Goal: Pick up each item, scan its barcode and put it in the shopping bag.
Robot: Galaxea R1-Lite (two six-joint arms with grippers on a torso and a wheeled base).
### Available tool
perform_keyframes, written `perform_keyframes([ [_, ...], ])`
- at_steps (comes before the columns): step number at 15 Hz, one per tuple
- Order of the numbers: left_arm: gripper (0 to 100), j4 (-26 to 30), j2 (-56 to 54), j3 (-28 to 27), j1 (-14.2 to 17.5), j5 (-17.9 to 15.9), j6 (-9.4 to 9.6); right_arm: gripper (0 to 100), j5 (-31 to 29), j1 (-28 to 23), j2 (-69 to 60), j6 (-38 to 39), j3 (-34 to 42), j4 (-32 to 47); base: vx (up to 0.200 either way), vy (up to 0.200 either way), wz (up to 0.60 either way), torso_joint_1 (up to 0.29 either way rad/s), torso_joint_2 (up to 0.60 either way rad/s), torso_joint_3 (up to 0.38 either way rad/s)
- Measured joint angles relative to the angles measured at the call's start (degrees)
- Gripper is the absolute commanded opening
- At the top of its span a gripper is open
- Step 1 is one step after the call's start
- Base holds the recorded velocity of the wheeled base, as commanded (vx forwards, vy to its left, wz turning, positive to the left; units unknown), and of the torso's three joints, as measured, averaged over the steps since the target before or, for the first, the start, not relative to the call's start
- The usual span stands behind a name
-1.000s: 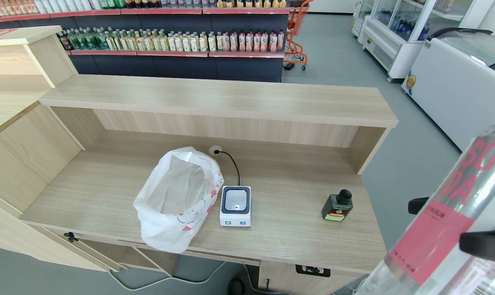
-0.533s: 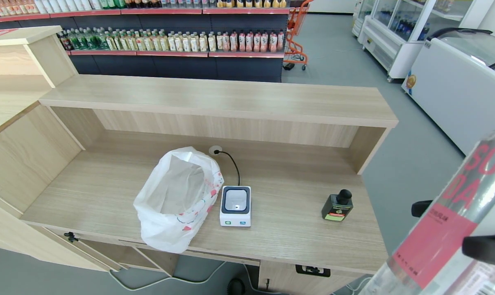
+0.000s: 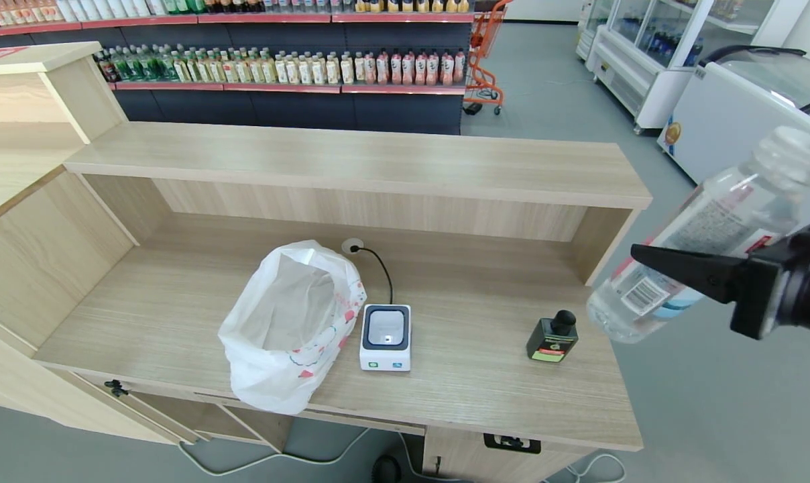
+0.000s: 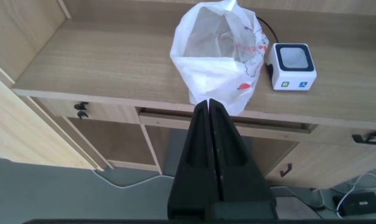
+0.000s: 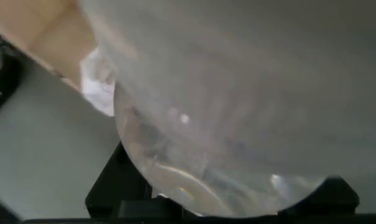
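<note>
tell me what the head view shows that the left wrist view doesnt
Head view adds: the right gripper shut on a clear soda bottle, held off the counter's right end, and a small dark bottle on the counter. Left wrist view adds: the left gripper, shut, in front of the counter. Both: the open shopping bag and the white scanner beside it.

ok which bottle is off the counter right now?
The clear pink-labelled bottle, held tilted in the right gripper past the counter's right end. The small dark bottle stands on the counter.
</note>
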Motion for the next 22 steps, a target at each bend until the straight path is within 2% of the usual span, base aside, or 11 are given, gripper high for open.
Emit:
perform_keyframes([
  [3, 0, 0.0, 0.0, 0.0, 0.0, -0.02, 0.0, 0, -3.5, -5.07, 2.91, -11.73, 2.07, -4.08, 0.0, 0.0, 0.0, 0.0, 0.0, 0.0],
  [4, 0, 0.0, 0.0, 0.0, 0.0, -0.02, 0.0, 0, -3.55, -5.79, 3.35, -13.09, 3.23, -5.62, 0.0, 0.0, 0.0, 0.0, 0.0, 0.0],
  [6, 0, 0.0, 0.0, 0.0, 0.0, -0.02, 0.0, 0, -3.52, -6.47, 3.58, -14.24, 6.73, -11.07, 0.0, 0.0, 0.0, 0.0, 0.0, 0.0],
  [8, 0, 0.0, 0.0, 0.0, 0.0, -0.02, 0.0, 0, -3.58, -7.0, 2.58, -15.47, 12.11, -13.8, 0.0, 0.0, 0.0, 0.0, 0.0, 0.0],
  [10, 0, 0.04, 0.0, 0.0, 0.0, -0.06, 0.02, 0, -3.55, -7.83, 1.32, -17.34, 14.37, -14.24, 0.0, 0.0, 0.0, 0.0, 0.0, 0.0],
  [15, 0, 0.0, 0.0, 0.0, 0.0, -0.02, 0.02, 0, -3.47, -8.44, 0.46, -18.26, 15.19, -14.4, 0.0, 0.0, 0.0, 0.0, 0.0, 0.0],
  [22, 0, 0.09, 0.0, 0.0, -0.07, 0.0, 0.02, 0, -3.12, -8.33, 0.93, -18.94, 14.31, -14.57, 0.0, 0.2, 0.0, 0.005, 0.0, 0.001],
])
